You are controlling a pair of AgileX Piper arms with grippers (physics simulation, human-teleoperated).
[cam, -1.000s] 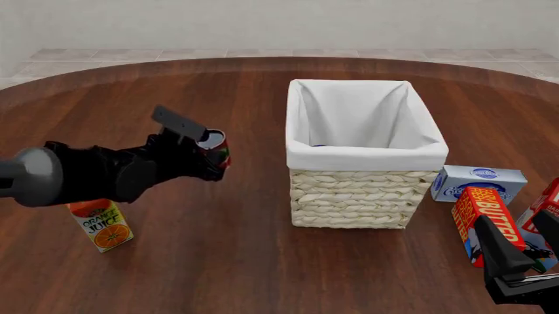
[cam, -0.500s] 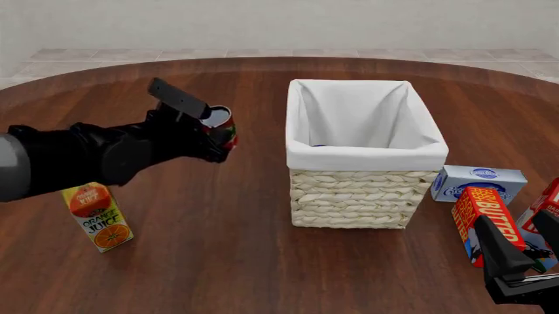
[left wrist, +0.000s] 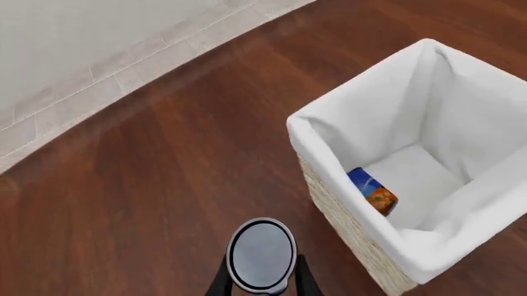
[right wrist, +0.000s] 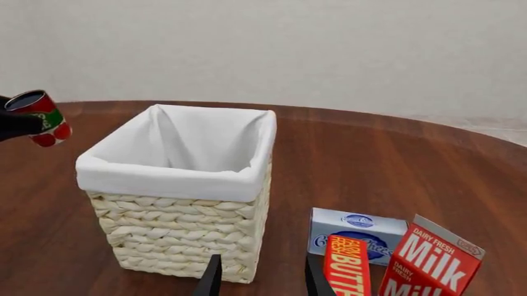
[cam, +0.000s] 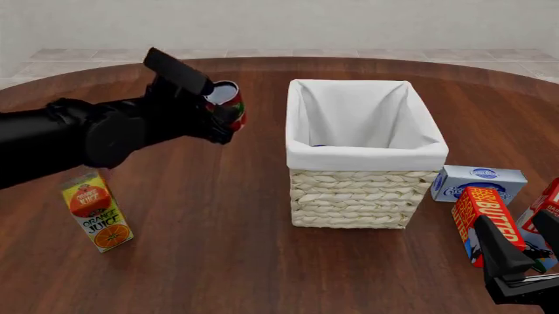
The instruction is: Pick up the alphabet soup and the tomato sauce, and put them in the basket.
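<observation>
Left tool (cam: 222, 111) clamped on tomato sauce (cam: 226, 103), aloft beside basket (cam: 365, 156), alphabet soup (left wrist: 372, 191) apparently inside

the red-and-green tomato sauce (cam: 228, 102) hangs tilted above the desk, left of the basket (cam: 364, 160). the blue-and-orange alphabet soup (left wrist: 372, 191) lies inside the basket.

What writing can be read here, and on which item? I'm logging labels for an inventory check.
"ORANGE JUICE" on the orange juice carton.
"BUTTER" on the red butter box.
"DAIRY FRESH Milk" on the milk carton.
Blue-and-white box: lettering too blurred to read.
Tomato sauce held by the left gripper: label unreadable.
Alphabet soup in the basket: unreadable.
</observation>
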